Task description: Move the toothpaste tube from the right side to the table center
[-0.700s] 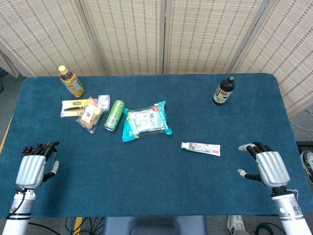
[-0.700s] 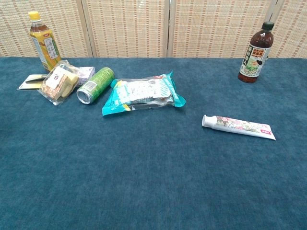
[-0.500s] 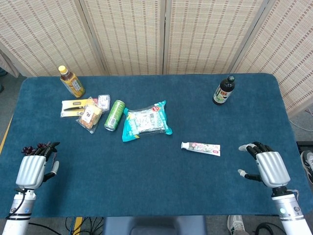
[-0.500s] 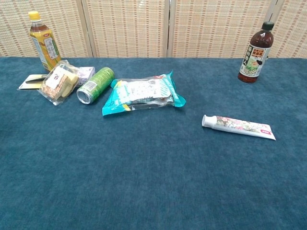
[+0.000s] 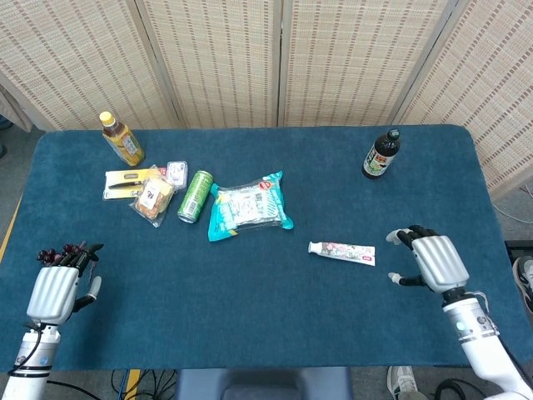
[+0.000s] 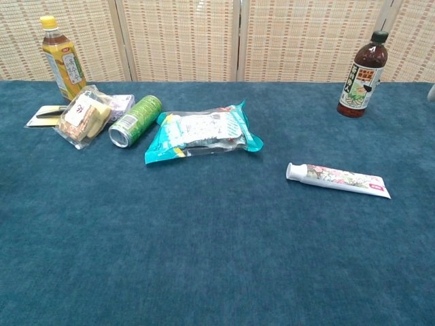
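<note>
Blue cloth covers the table (image 5: 250,317), and the toothpaste tube (image 5: 341,252) lies flat right of centre, cap end toward the teal snack packet (image 5: 248,206). Just right of the tube's flat end sits the right hand (image 5: 426,260) — fingers (image 5: 403,237) spread, holding nothing, not touching the tube. At the near left edge the left hand (image 5: 57,287) holds nothing, its fingers apart. A dark bottle (image 5: 381,154) stands upright at the far right.
</note>
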Action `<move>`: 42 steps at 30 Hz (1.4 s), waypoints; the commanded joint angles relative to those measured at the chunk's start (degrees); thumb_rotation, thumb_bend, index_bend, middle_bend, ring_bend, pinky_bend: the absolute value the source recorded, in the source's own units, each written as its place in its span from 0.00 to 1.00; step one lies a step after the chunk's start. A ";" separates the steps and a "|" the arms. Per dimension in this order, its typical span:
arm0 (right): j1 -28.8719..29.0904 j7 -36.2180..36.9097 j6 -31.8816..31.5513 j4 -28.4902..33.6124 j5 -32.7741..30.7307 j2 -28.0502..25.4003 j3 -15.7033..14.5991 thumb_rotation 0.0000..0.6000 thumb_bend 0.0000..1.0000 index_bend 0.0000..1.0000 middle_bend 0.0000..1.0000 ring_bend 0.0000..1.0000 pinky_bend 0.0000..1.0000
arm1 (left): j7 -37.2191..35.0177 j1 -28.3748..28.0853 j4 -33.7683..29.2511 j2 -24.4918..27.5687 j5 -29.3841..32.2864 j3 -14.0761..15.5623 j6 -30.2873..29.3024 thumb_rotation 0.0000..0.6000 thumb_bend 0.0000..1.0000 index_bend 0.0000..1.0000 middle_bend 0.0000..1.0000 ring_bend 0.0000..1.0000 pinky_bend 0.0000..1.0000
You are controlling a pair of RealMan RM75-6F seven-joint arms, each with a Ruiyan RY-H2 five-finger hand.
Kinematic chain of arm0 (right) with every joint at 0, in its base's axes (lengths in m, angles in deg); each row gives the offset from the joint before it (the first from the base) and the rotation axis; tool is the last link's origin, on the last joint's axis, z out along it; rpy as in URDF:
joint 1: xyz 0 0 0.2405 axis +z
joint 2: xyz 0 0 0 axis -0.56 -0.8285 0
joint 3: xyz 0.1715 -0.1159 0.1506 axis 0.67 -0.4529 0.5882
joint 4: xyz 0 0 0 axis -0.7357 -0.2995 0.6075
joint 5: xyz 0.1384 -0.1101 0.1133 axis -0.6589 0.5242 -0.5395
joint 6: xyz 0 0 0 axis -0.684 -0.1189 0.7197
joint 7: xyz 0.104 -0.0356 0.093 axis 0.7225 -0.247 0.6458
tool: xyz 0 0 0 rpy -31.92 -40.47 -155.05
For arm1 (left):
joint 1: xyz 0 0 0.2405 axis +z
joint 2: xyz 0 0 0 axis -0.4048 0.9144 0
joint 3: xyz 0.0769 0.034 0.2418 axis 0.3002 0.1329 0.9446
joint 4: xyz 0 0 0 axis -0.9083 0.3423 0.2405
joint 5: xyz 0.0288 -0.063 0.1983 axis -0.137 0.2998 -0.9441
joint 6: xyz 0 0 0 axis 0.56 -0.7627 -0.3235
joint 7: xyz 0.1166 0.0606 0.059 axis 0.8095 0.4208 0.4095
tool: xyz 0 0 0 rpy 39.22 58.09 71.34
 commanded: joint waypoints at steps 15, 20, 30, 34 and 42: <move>13.78 -12.77 13.15 -12.01 -12.98 15.99 2.47 1.00 0.05 0.35 0.41 0.24 0.34 | -2.71 1.16 0.85 0.28 -0.99 1.35 -0.39 1.00 0.40 0.19 0.36 0.34 0.39; 16.32 -13.72 15.18 -16.09 -16.40 19.59 2.81 1.00 0.05 0.35 0.41 0.24 0.34 | -3.36 1.52 1.31 0.23 -1.09 1.46 -0.71 1.00 0.40 0.19 0.36 0.34 0.39; 20.83 -15.15 18.42 -22.88 -21.06 25.26 3.02 1.00 0.09 0.36 0.42 0.24 0.34 | -4.29 2.16 2.05 0.13 -0.86 1.67 -0.90 1.00 0.40 0.19 0.36 0.34 0.39; 22.20 -15.16 19.41 -25.15 -22.10 26.97 2.89 1.00 0.09 0.39 0.43 0.24 0.34 | -4.42 2.40 2.20 0.03 -0.69 1.66 -1.00 1.00 0.40 0.19 0.36 0.34 0.39; 23.63 -15.05 20.81 -28.12 -23.59 28.43 2.03 1.00 0.10 0.39 0.44 0.24 0.34 | -4.53 2.92 2.39 -0.07 -0.23 1.57 -1.29 1.00 0.40 0.19 0.36 0.34 0.39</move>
